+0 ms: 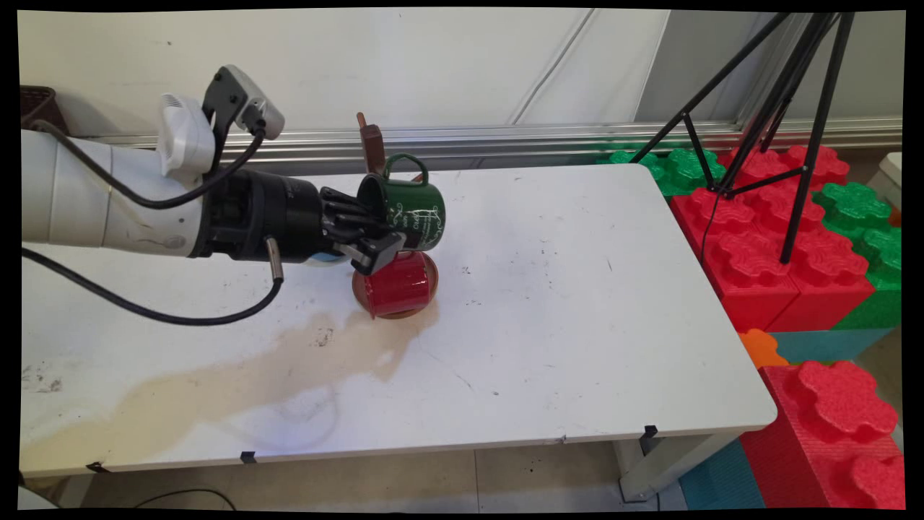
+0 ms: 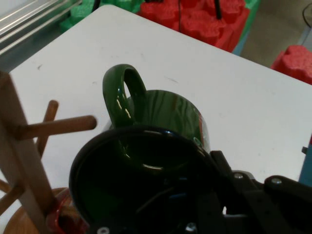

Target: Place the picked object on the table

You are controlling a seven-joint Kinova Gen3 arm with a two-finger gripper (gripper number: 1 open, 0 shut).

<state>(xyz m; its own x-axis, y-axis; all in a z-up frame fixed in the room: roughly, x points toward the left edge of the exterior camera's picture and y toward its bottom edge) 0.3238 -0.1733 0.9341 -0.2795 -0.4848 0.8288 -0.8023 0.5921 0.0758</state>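
My gripper [image 1: 375, 227] is shut on the rim of a dark green mug [image 1: 411, 209], one finger inside its mouth and one outside. The mug lies on its side in the air, mouth toward the arm, handle [image 2: 124, 95] up. It hangs just above a red mug [image 1: 397, 285] that lies on the round wooden base [image 1: 426, 300] of a mug tree. In the hand view the green mug [image 2: 161, 146] fills the middle, with the tree's wooden post [image 2: 22, 161] and a peg [image 2: 58, 126] at its left. The red mug [image 2: 66, 219] shows at the bottom left.
The arm's brownish shadow [image 1: 238, 375] spreads over the white table [image 1: 563, 303] in front of the mug tree. Red and green foam blocks [image 1: 787, 238] and a black tripod [image 1: 787, 108] stand off the table's right side. The wall runs behind.
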